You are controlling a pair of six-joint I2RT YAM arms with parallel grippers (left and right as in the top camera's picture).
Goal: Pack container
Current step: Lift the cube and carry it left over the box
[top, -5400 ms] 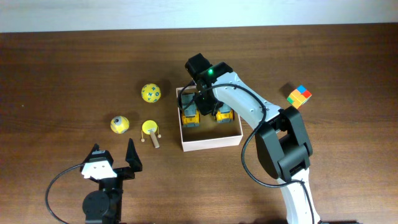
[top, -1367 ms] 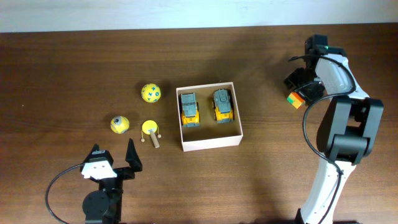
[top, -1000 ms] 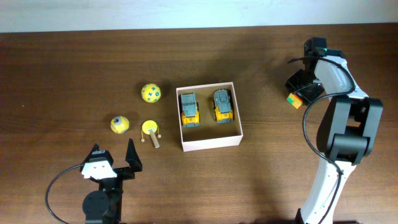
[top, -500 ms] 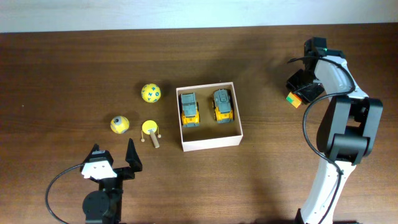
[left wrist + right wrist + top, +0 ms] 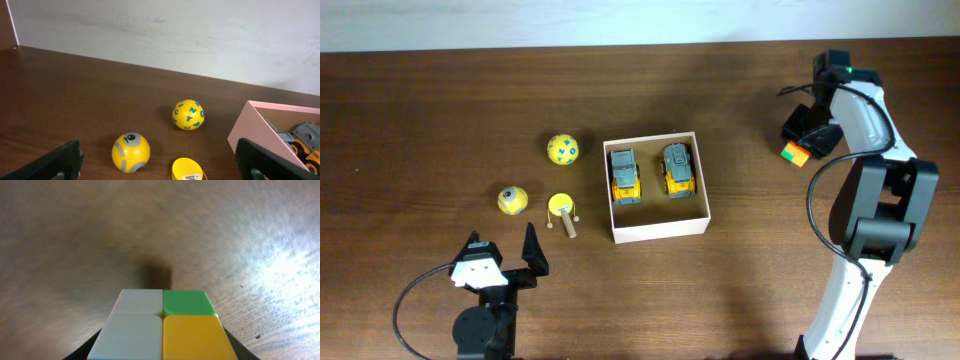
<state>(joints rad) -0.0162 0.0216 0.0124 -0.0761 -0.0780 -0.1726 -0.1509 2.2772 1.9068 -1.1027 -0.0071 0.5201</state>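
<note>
Container (image 5: 660, 227): square, shallow cardboard box, open-topped, pale pink outer walls, tan-brown inside
Pose: sitting flat and upright, edges square to the table (image 5: 440, 100)
Spot: right around mid-table
Load: two yellow-and-grey toy trucks (image 5: 625, 175) side by side in its far half

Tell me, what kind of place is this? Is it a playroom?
Probably a robot lab bench, not a playroom: the left arm and right arm stand at a plain wooden table, a lettered ball lies near the container, and the wall behind is blank.
</note>
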